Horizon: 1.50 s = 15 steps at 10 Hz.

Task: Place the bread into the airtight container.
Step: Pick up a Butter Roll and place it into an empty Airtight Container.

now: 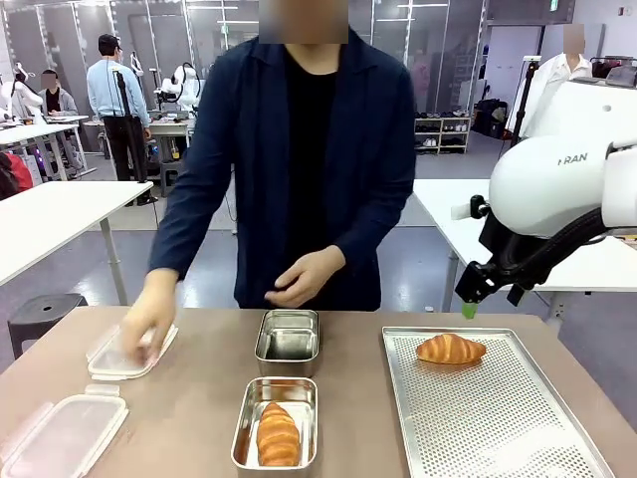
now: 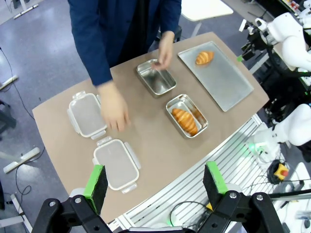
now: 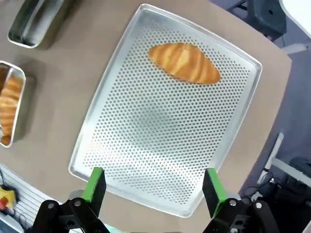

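**Bread [image 1: 451, 349] on the tray [image 1: 498, 418], nothing gripped**

It lies near the tray's far edge, at the tabletop's right side. A second croissant [image 1: 278, 434] fills the steel container [image 1: 242, 428] at the near edge; an empty steel container [image 1: 288, 344] stands just beyond. The right gripper [image 3: 152, 177] hangs over the tray, fingers spread, holding nothing; the left gripper [image 2: 154, 170], high above, likewise. The person's hand [image 1: 149, 319] moves above the table by a clear lid [image 1: 111, 366] near the left edge

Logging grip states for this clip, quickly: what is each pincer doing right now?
Left pincer: open, empty.
Right pincer: open, empty, above the tray.
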Available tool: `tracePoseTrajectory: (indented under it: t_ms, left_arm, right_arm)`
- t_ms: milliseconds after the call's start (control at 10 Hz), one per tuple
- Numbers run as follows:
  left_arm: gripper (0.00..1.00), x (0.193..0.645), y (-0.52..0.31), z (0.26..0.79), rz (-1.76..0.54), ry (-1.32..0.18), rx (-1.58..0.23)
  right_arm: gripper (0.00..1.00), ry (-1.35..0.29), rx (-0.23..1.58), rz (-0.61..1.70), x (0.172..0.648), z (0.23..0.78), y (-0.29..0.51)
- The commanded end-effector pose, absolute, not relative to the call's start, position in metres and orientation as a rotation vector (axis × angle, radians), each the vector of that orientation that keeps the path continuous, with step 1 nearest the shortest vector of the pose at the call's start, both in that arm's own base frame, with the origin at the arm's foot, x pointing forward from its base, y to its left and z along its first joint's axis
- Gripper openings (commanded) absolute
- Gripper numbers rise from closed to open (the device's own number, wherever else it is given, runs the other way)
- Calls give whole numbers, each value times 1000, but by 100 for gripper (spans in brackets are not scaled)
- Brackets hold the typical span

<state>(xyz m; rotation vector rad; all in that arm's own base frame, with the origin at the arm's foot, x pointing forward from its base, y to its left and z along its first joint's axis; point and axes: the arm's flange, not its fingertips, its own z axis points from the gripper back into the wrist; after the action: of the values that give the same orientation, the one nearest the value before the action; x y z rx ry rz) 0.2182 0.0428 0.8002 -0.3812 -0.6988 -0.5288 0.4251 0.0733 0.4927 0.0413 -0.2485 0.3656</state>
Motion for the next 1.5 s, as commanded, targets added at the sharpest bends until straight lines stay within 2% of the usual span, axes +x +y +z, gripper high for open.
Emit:
tracePoseTrajectory:
  t_ms: [0,200,400,700,900,1100,1400]
  left_arm:
    - [100,217,42,801,-557,-699,-386]
    - [100,217,42,801,-557,-699,-386]
    - [100,217,42,801,-557,-699,-386]
    - [100,217,42,801,-557,-699,-386]
    - [100,217,42,801,-557,-699,-386]
    - [100,217,42,801,-557,-699,-386]
    - [100,217,42,801,-557,-699,-386]
  right_arm:
    - [100,-211,42,502,448,484,60]
    - [100,-251,22,644,469,470,62]
    - [100,-246,2,645,491,451,60]
    - [100,-263,133,606,492,444,63]
    - [100,-369,312,574,461,461,9]
    - [100,-573,455,527,412,478,-51]
    - [100,-855,563,219,290,471,-182]
